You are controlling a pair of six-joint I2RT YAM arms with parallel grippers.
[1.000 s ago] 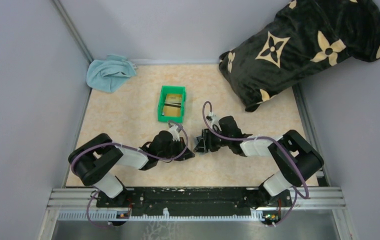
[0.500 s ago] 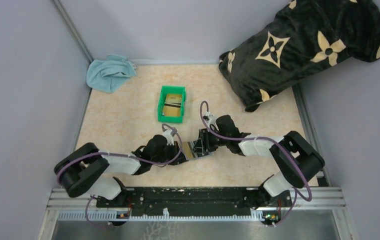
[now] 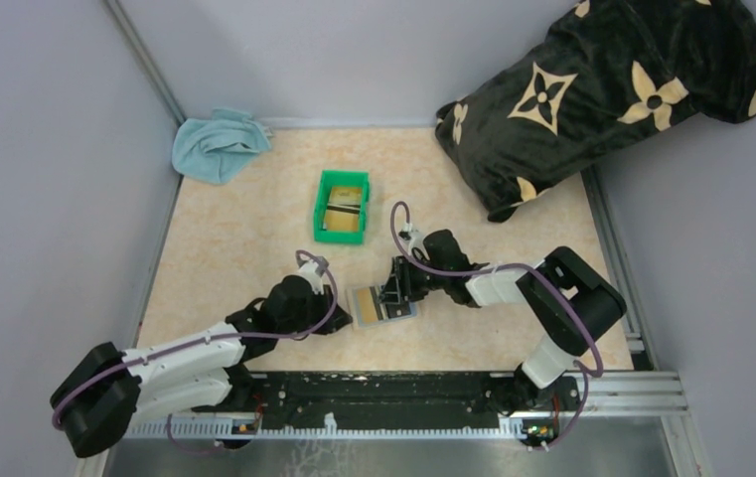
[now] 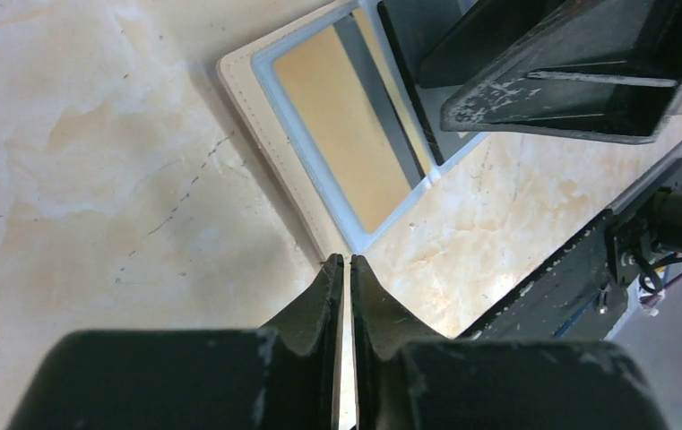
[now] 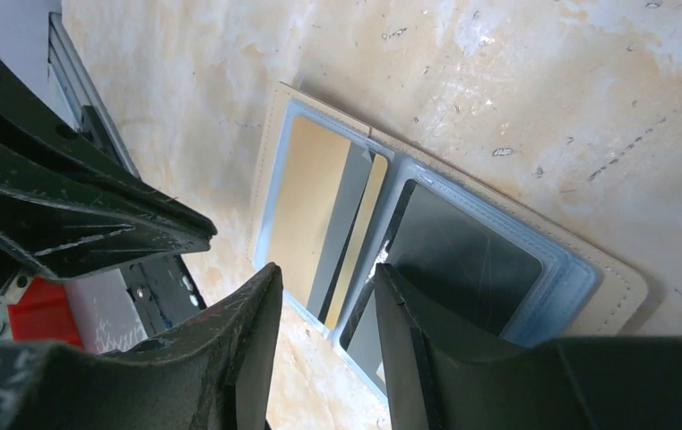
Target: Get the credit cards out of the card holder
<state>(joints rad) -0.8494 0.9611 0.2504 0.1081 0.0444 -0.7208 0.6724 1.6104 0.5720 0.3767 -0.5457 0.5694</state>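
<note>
Card holder: you have it lying opened out flat on the desk, near the front edge, between the two arms. Its clear pockets face up, inside a pale stitched rim.

Credit cards: they sit in the pockets. One half shows a gold card with a grey card edge and a second gold strip tucked just beside it. The other half shows a black card.

Left gripper: your fingers are drawn almost together, with only a thin slit between them and nothing in it. The tips sit low over the desk, right at the edge of the card holder beside the gold half. Whether they touch the rim cannot be told.

Right gripper: the fingers stand moderately apart with nothing between them. They are poised over the middle of the card holder, straddling the fold between the gold half and the black half. From the left wrist view, one finger hangs over the black half. Contact cannot be confirmed.

Surroundings: a green bin stands further back on the desk, well apart from the card holder, with something tan and a dark strip inside. A blue cloth lies bunched in the far left corner. A black pillow with tan flower marks leans at the far right.
</note>
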